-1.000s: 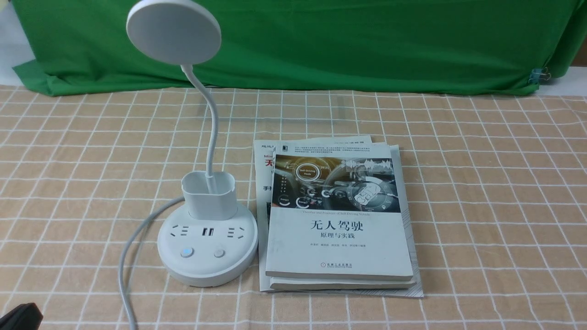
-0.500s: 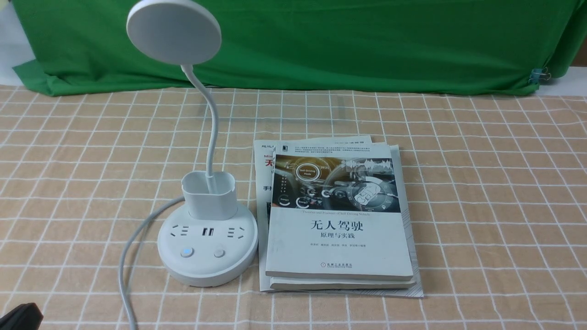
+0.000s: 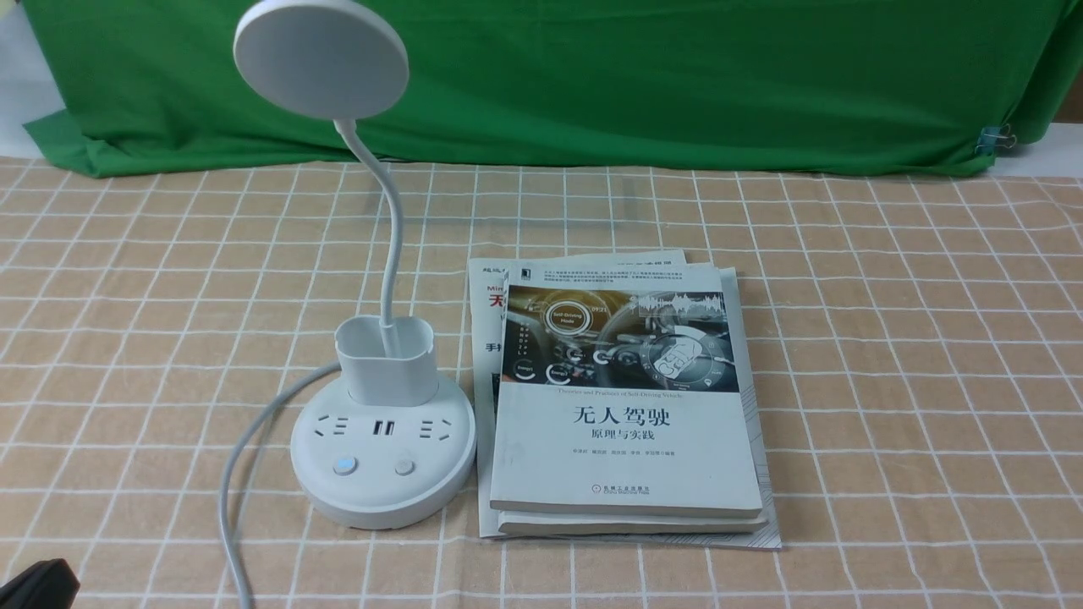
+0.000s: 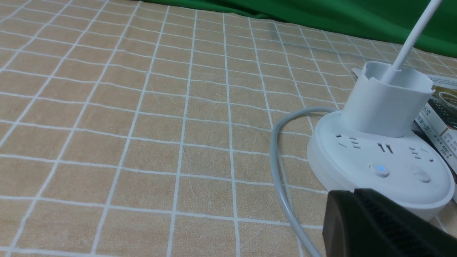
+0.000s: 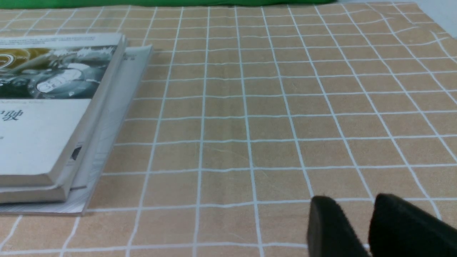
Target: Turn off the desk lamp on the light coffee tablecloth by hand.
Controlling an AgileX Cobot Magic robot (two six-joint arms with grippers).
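Note:
The white desk lamp (image 3: 382,448) stands on the light coffee tablecloth (image 3: 888,355), left of centre, its disc head (image 3: 321,57) up on a bent neck. Its base carries a blue-lit button (image 3: 344,465) and a plain button (image 3: 404,466). In the left wrist view the base (image 4: 378,167) lies just beyond my left gripper (image 4: 353,194), whose jaws are pressed together and empty. A black corner of that arm (image 3: 34,585) shows at the front view's lower left. My right gripper (image 5: 351,207) hangs over bare cloth with a small gap between its jaws, holding nothing.
A stack of books (image 3: 622,406) lies right beside the lamp base; its edge shows in the right wrist view (image 5: 53,117). The lamp's white cord (image 3: 241,474) curves forward off the base's left side. A green backdrop cloth (image 3: 592,76) hangs at the back.

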